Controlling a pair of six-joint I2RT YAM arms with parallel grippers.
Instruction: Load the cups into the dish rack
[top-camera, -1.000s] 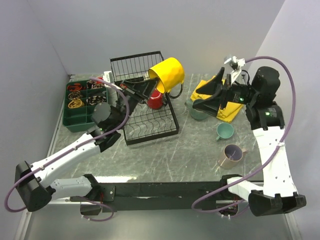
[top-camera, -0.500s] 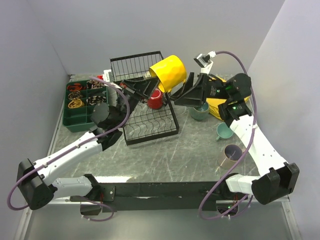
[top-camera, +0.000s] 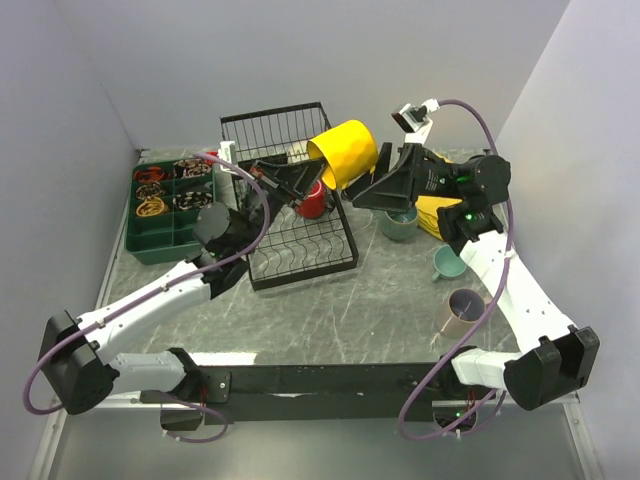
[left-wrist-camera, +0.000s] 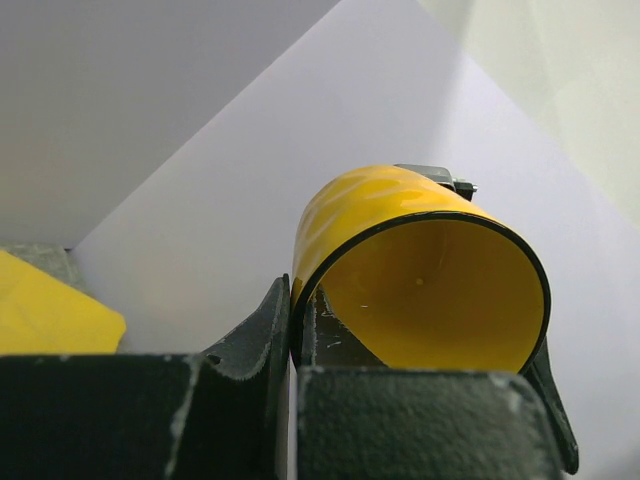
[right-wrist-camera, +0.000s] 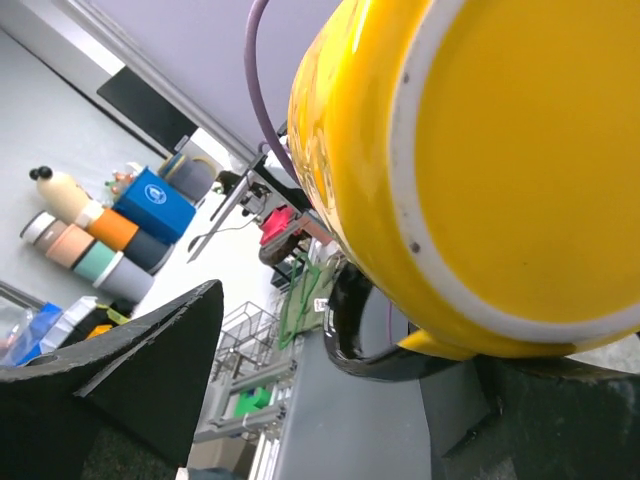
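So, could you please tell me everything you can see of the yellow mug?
The yellow mug is glossy ceramic, yellow inside, with a pale unglazed foot ring and a handle loop. It is empty, held tilted on its side over the dish rack by the left gripper, jaws shut on its rim.

The left claw (left-wrist-camera: 295, 322) pinches the yellow mug (left-wrist-camera: 425, 275) by its rim, mouth facing the camera

Yellow cup (top-camera: 345, 152) tilted, seemingly above dish rack (top-camera: 300, 252).

Pale lavender walls (top-camera: 300, 50), gry marbled tbl (top-camera: 350, 310)
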